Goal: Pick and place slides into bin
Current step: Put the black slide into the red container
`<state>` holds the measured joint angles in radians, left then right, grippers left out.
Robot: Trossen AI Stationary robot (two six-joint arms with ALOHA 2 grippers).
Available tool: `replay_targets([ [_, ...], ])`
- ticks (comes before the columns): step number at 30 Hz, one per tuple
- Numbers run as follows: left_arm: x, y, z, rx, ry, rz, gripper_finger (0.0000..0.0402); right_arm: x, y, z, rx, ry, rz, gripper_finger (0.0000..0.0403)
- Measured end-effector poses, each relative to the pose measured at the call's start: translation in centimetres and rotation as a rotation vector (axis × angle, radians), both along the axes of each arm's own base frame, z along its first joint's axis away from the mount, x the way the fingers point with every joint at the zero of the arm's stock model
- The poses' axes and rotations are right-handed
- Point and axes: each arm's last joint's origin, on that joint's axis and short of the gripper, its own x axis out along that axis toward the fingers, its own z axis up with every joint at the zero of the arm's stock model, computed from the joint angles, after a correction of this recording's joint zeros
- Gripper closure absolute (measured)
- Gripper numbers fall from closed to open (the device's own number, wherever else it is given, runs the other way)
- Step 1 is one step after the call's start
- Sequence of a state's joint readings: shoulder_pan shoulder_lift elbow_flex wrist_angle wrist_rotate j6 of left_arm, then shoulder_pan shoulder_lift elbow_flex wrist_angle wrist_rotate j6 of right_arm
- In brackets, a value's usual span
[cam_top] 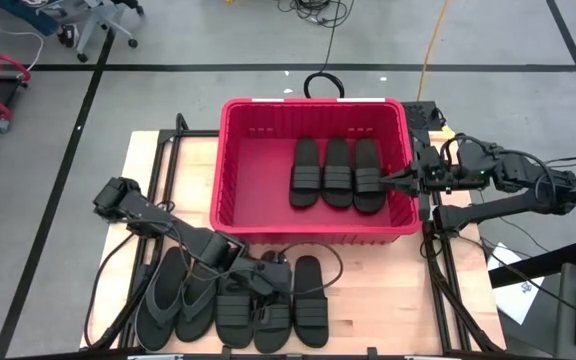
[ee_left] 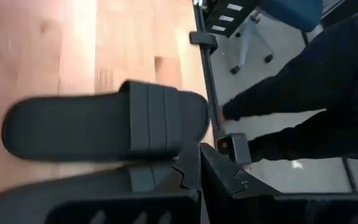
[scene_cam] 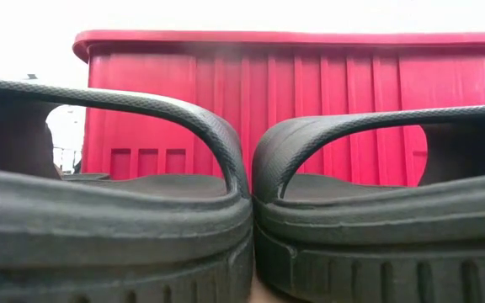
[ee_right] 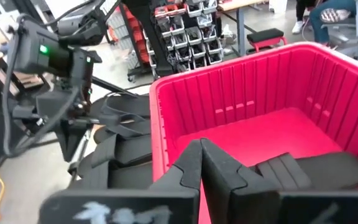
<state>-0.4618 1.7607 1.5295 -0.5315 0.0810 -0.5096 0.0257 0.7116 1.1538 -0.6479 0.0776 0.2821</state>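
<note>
The red bin (cam_top: pixel 308 103) stands at the table's far middle, with three black band slides (cam_top: pixel 336 172) lying side by side on its floor toward its right wall. Several more slides lie in a row near the table's front edge: two thong slides (cam_top: pixel 173 300) on the left and three band slides (cam_top: pixel 273 305) on the right. My left gripper (cam_top: pixel 268 275) is shut, high over the middle band slide (ee_left: pixel 135 183). My right gripper (cam_top: pixel 406 180) is shut and empty above the bin's right rim (ee_right: pixel 160 124). The low view shows two slides (scene_cam: pixel 226 210) close up, with the bin (scene_cam: pixel 293 101) behind them. My left gripper's shut fingers (ee_left: pixel 185 171) point down over the middle band slide beside its band. I cannot tell whether they touch it.
The bin's left half (cam_top: pixel 253 180) holds nothing. Bare wood (cam_top: pixel 378 300) lies right of the slide row. Black frame rails (cam_top: pixel 438 270) run along the table's sides and cables trail by the left arm (cam_top: pixel 148 215).
</note>
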Motion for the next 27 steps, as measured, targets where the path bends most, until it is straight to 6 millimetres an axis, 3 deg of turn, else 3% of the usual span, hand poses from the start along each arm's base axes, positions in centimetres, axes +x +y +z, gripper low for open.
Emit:
replay_targets([
  [5, 0.2, -1.0, -0.6, -0.026, 0.002, 0.027, 0.0401, 0.0, 0.0, 0.0, -0.023, 0.001, 0.01, 0.0403],
  [10, 2.1, -2.8, -2.2, -0.049, -0.106, 0.033, 0.0401, 0.0, 0.2, 0.0, -0.055, 0.001, 0.091, 0.0403],
  [17, 5.9, -1.2, -6.7, -0.03, -0.112, 0.131, 0.0392, 0.0, 0.5, 0.0, -0.036, -0.001, 0.182, 0.0403],
  [22, 7.1, 0.8, -7.9, -0.083, -0.048, 0.143, 0.0341, 0.0, 0.5, 0.0, -0.037, -0.001, 0.179, 0.0403],
  [27, 7.1, 0.9, -7.7, -0.116, -0.031, 0.105, 0.0258, -0.1, 0.5, -0.2, -0.035, 0.026, 0.18, 0.0403],
])
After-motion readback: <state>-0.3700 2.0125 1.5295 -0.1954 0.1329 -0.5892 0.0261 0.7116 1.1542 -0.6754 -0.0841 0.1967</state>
